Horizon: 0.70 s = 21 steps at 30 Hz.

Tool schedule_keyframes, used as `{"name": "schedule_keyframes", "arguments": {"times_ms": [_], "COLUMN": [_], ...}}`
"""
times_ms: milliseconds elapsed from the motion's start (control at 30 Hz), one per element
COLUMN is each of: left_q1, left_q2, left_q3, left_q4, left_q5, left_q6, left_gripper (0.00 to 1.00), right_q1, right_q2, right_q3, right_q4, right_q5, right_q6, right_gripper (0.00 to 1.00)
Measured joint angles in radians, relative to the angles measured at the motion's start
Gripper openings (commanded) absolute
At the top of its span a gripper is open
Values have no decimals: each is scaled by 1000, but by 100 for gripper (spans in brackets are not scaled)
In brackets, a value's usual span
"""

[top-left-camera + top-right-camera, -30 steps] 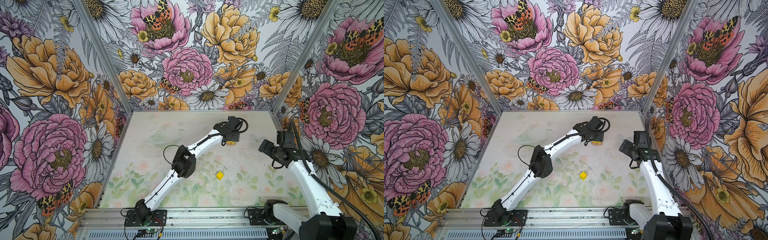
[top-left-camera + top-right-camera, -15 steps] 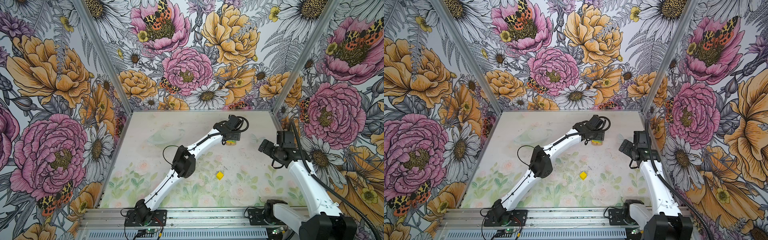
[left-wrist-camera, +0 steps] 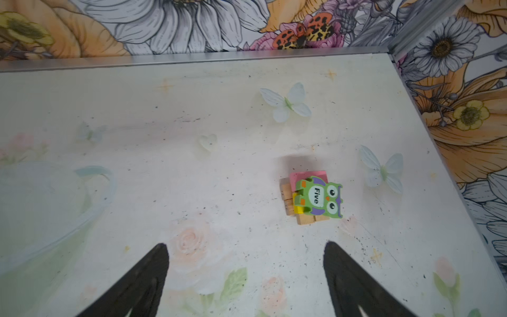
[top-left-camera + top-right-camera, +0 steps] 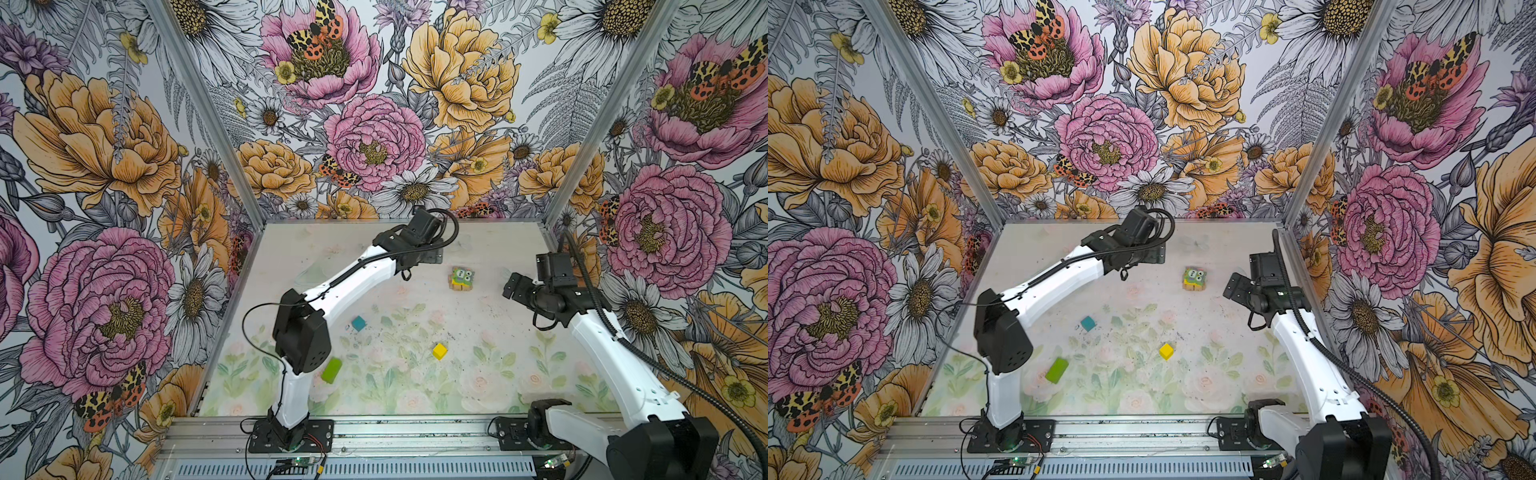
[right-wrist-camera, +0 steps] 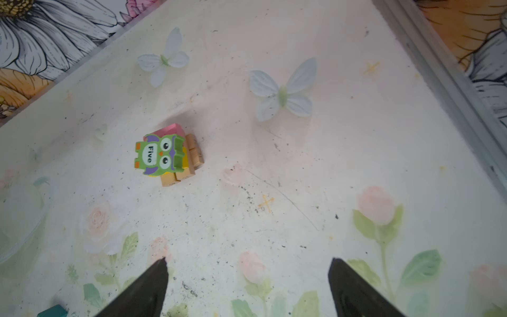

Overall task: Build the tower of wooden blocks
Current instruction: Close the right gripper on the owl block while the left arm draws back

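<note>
– Two tools, both empty. Left tool [image 3: 245, 244] has its jaws wide apart with nothing between them. Right tool [image 5: 247, 259] same: spread wide, holding nothing.
– Tower?
– Tower [image 4: 462, 279] stands at 2 o'clock on the worktop [image 4: 478, 374]. Left tool off its 10 o'clock side, right tool off its 3 o'clock side, neither touching it.
– Layers?
– Tan bars [image 3: 304, 219] at the base, pink block [image 3: 310, 175] and a yellow piece [image 3: 297, 210] above, owl block [image 3: 319, 197] marked "Five" on top.
– Loose blocks?
– Three. Teal block [image 4: 358, 323] at 9 o'clock, yellow cube [image 4: 439, 351] at 4, lime-green block [image 4: 331, 370] at 8. All on the worktop, well apart from the tower.
</note>
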Motion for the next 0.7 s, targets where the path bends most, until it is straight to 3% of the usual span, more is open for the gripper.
{"name": "schedule_keyframes", "arguments": {"times_ms": [167,333,500,700], "left_q1": [31,20,25,35], "left_q2": [-243,-385,-552,-775], "left_q3": [-367,-634,-824,-932], "left_q4": [107,170,215,263], "left_q5": [-38,-45,-47,-49], "left_q6": [-12,-31,-44,-44], "left_gripper": [90,97,99,99], "right_q1": [141,166,166,166], "right_q2": [167,308,451,595], "right_q3": [89,176,287,428], "right_q4": [6,2,-7,-39], "right_q5": [24,48,61,68], "right_q6": [101,173,197,197], "right_gripper": [94,94,93,94]}}
